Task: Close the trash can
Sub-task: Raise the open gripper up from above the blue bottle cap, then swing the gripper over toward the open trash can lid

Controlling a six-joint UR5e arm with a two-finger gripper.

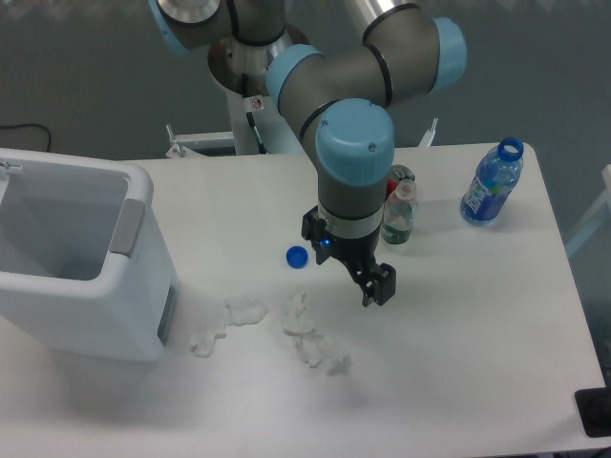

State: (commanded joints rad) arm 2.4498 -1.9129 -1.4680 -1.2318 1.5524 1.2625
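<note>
Trash can (91,286) stands open at left; rigid light plastic, push its lid. Gripper (375,286) state unclear, grasping nothing.

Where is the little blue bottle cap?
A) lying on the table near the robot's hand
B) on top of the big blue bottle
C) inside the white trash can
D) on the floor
A: the blue cap lies flat on the table just beside the gripper, and the blue bottle stands capped.
</note>
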